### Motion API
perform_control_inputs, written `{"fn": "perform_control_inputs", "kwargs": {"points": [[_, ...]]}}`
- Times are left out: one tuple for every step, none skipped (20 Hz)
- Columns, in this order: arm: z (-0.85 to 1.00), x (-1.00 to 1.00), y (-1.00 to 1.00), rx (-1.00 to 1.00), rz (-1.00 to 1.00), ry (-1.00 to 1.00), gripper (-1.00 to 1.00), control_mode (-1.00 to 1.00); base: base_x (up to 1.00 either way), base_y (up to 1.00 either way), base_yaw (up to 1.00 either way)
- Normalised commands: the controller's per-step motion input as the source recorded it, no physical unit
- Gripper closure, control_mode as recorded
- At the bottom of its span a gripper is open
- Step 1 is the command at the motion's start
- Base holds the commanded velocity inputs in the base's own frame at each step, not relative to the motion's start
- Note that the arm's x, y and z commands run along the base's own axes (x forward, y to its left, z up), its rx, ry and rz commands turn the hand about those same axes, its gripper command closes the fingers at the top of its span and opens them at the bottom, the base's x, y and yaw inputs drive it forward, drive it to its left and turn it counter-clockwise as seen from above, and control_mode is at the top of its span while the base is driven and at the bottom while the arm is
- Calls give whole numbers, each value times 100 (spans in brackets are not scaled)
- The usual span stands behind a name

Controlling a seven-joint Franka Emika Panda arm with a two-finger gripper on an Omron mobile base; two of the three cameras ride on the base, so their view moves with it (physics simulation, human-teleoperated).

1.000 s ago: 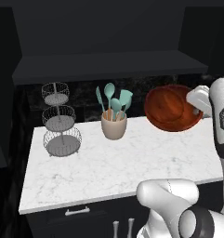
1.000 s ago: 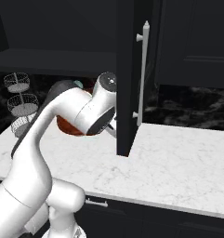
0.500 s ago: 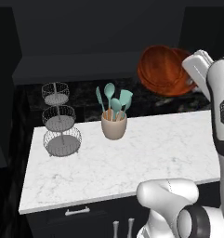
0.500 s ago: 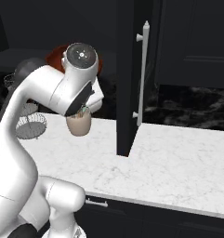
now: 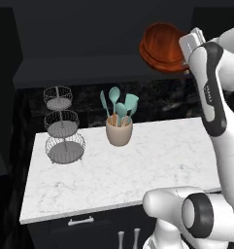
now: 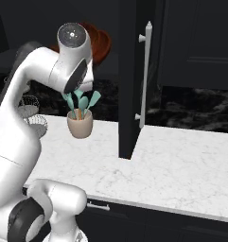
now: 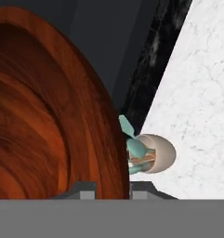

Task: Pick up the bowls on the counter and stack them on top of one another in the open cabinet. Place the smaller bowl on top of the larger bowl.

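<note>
The larger bowl (image 5: 163, 46) hangs tilted in the air, high above the table (image 5: 152, 160) and in front of the open cabinet (image 5: 89, 44). We see our pincer (image 7: 112, 188) clamped on its rim. The beige utensil cup (image 5: 119, 132) stands on the table below, near the wire basket stand (image 5: 62, 126).

The wide reddish-brown bowl (image 7: 48, 116) looks like glossy, grained wood. The white marble counter (image 5: 152, 155) is smooth, faintly veined. The three-tier basket stand (image 5: 63, 125) is thin metal wire.
</note>
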Motion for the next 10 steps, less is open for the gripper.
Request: {"fn": "perform_control_inputs", "kwargs": {"points": [[0, 100, 45, 0, -14, 9, 100, -100, 0, 0, 0], [-4, 100, 49, 0, -11, 12, 100, -100, 0, 0, 0], [-2, 100, 45, 0, -10, 9, 100, -100, 0, 0, 0], [-10, 100, 40, 0, -10, 6, 100, -100, 0, 0, 0], [-16, 100, 36, 0, -10, 2, 100, -100, 0, 0, 0], [-18, 100, 33, 0, -9, 0, 100, -100, 0, 0, 0], [-21, 100, 32, 0, -9, 0, 100, -100, 0, 0, 0], [-23, 100, 28, 3, -9, 0, 100, -100, 0, 0, 0], [-25, 100, 23, 3, -9, 0, 100, -100, 0, 0, 0], [-25, 100, 19, 5, -8, 0, 100, -100, 0, 0, 0]]}}
